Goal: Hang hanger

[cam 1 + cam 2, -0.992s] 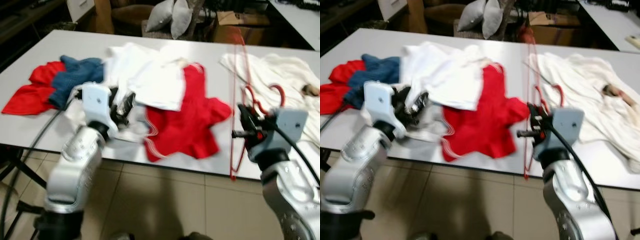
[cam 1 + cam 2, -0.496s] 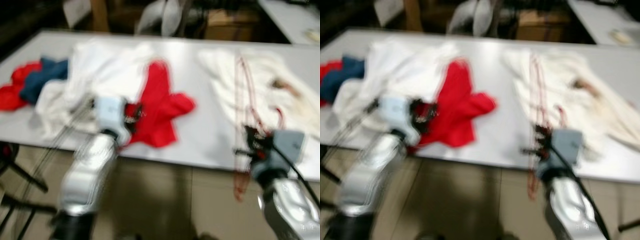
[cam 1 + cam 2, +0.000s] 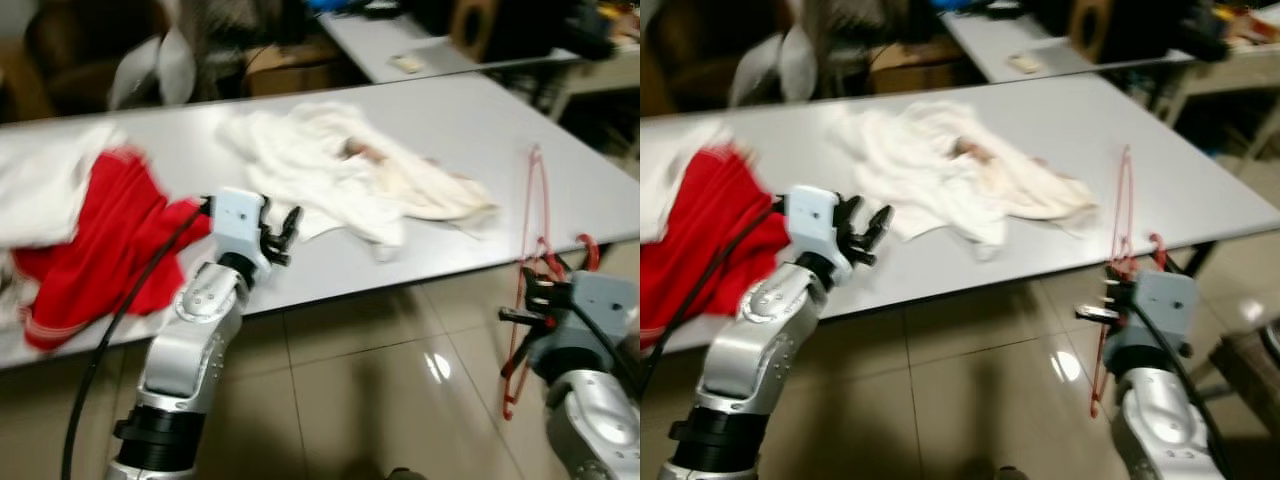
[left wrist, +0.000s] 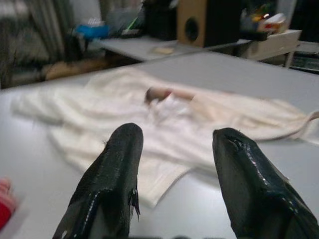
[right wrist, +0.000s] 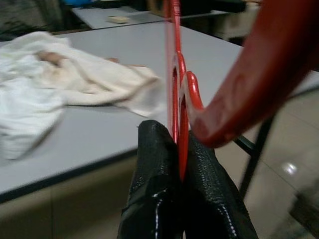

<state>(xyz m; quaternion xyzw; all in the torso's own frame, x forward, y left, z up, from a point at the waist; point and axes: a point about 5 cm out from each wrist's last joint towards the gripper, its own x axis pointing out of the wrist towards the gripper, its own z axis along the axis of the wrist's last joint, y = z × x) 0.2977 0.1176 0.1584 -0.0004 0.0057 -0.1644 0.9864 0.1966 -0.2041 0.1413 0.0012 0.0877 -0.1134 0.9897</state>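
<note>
hanger in hand, no rail in sight

the right gripper (image 5: 179, 164) has its two black fingers pressed together on the thin red hanger (image 3: 530, 250), pinching the wire near the hook, as the right wrist view shows. in the head views the hanger stands nearly upright out of that grip, its long red frame rising past the corner of the grey table (image 3: 470, 130) and trailing down below the wrist toward the tiled floor (image 3: 370, 390); it hangs clear of the tabletop, off the table's right end.

the left gripper (image 4: 174, 149) holds nothing. its fingers are spread apart and point over the front edge of the table toward a crumpled white garment (image 3: 350, 180) lying in a heap mid-table. a red garment (image 3: 100, 230) lies further to the robot's left, with more white cloth at the far left edge. behind the table stand another table, a speaker and blurred clutter.

as far as these pictures show, the pick-up is done: the hanger is off the table and firmly gripped. the hanging itself is not yet done, and no rail, rack or hook to receive it can be made out here. what is left, on this evidence, is to find that place, carry the hanger to it and set the hook over it before letting go.
</note>
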